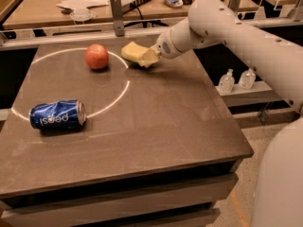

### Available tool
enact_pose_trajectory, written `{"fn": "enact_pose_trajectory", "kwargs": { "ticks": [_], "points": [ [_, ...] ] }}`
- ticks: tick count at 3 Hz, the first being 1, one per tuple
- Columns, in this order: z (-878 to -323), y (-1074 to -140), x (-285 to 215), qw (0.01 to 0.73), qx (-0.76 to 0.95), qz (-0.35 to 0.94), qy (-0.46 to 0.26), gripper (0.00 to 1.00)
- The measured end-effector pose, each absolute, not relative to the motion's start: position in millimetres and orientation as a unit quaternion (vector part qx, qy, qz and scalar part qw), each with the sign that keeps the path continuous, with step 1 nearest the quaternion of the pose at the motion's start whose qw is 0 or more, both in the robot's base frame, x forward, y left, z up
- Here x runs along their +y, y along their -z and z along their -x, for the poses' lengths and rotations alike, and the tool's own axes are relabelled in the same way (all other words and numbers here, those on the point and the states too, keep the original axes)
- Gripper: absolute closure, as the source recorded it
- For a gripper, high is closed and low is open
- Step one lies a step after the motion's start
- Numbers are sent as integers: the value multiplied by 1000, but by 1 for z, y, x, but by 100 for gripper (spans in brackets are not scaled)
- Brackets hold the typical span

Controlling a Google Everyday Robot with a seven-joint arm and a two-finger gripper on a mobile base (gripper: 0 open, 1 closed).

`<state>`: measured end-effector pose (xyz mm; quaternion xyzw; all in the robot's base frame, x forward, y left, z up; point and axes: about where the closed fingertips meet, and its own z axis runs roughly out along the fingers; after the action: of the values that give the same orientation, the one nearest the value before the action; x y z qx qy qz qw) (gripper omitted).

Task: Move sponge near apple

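Observation:
The red-orange apple (96,56) sits on the dark table (156,122) at the far left, inside a white painted circle. The pale yellow sponge (132,51) is held just above the table, a short way right of the apple, over the circle's line. My gripper (147,56) reaches in from the right on the white arm and is shut on the sponge's right end.
A dented blue Pepsi can (57,115) lies on its side at the table's left front. A grey post (116,14) stands at the back edge. Two small clear bottles (236,80) sit on a shelf to the right. A cluttered desk lies behind.

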<state>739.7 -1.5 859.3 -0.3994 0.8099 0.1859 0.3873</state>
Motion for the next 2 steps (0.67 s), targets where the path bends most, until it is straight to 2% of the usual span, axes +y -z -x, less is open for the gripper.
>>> {"fn": "enact_pose_trajectory", "kwargs": {
  "ticks": [1, 2],
  "points": [
    [-745, -856, 24, 383, 797, 418, -208, 82],
    [-745, -852, 42, 373, 789, 433, -228, 51]
  ]
}}
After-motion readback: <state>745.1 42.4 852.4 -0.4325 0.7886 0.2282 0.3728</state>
